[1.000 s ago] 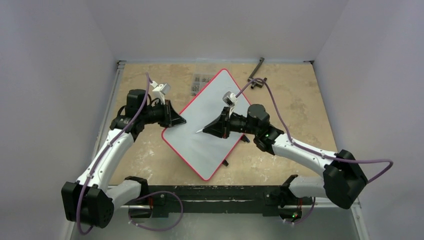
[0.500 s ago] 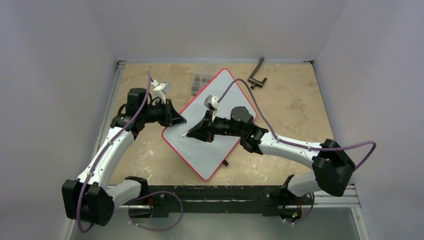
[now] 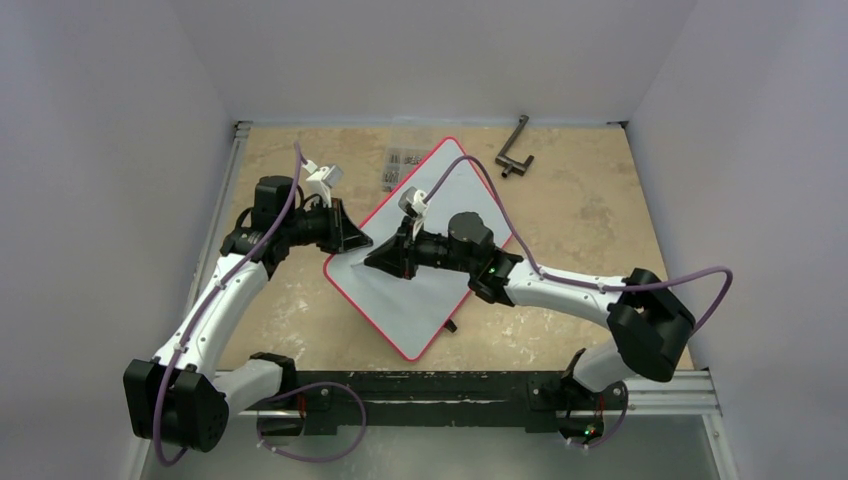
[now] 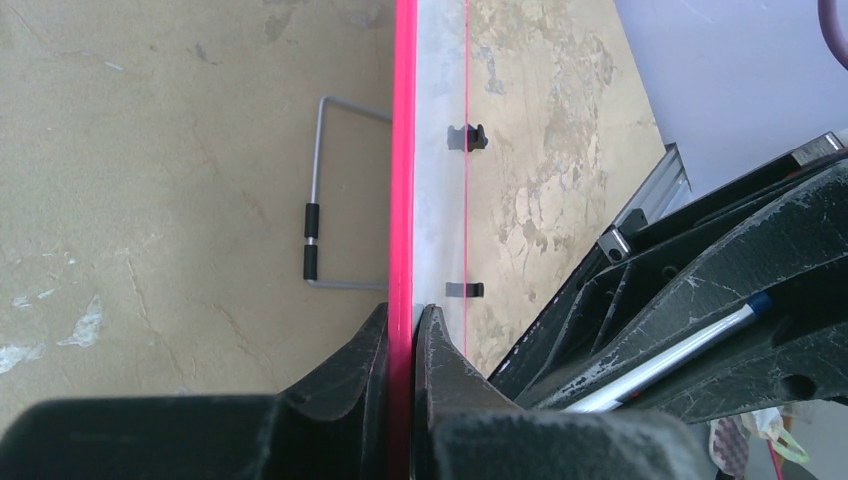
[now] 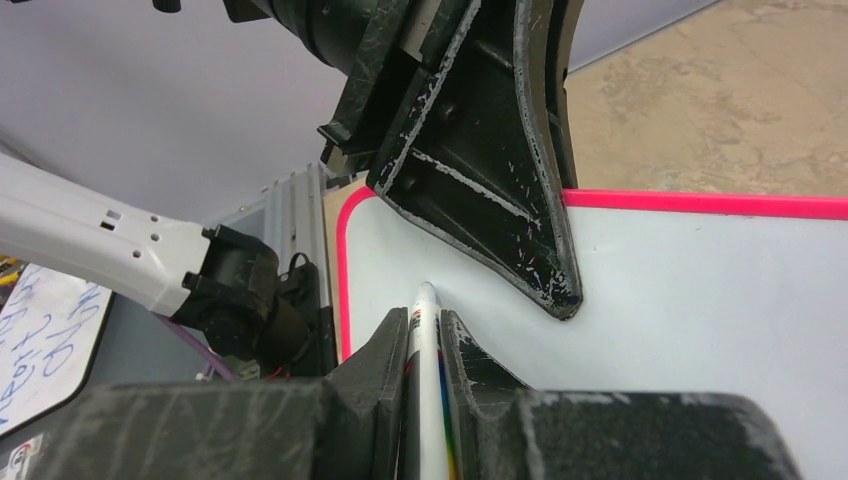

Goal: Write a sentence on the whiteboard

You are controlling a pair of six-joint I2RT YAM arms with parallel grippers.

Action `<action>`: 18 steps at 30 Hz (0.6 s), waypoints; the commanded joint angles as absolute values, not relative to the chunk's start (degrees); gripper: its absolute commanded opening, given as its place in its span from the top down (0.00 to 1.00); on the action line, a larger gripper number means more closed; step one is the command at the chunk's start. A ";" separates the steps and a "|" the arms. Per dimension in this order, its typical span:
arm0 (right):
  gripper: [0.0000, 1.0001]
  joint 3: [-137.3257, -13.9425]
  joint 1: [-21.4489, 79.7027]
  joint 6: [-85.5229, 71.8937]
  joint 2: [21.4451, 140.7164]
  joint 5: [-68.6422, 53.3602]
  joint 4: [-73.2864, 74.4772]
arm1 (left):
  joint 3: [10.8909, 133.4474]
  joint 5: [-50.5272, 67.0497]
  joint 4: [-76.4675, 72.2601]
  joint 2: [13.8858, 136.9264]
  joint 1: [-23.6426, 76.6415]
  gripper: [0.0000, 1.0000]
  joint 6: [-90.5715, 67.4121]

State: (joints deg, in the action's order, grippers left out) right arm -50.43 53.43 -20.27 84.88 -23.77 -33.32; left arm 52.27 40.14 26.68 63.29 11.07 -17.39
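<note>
Blue handwriting [image 5: 42,335], illegible, beyond whiteboard [image 5: 700,300]

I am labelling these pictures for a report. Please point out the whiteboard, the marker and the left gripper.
whiteboard [image 3: 405,305]: top view, bare white face near its lower corner.
marker [image 5: 427,335]: right wrist view, white barrel behind the tip.
left gripper [image 4: 405,318]: left wrist view, between its fingertips.

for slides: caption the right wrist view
Right end effector aims a slim white marker at the red-rimmed white whiteboard; left end effector clamps its edge
</note>
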 commanded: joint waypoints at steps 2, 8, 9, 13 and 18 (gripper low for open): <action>1.00 -52.92 54.01 -18.99 84.72 -20.27 -35.93 | 52.57 29.11 30.15 63.79 11.16 1.00 -6.08; 1.00 -51.50 54.23 -18.66 84.73 -19.56 -35.40 | 52.66 29.44 29.99 63.76 11.16 1.00 -6.37; 1.00 -51.22 54.32 -18.72 84.78 -19.47 -35.46 | 52.65 29.50 29.93 63.73 11.16 1.00 -6.42; 1.00 -50.10 54.53 -19.06 84.99 -19.34 -35.56 | 52.58 29.46 29.85 63.76 11.16 1.00 -6.50; 1.00 -48.40 54.92 -19.24 84.61 -18.58 -35.49 | 52.56 29.62 29.86 63.72 11.16 1.00 -6.64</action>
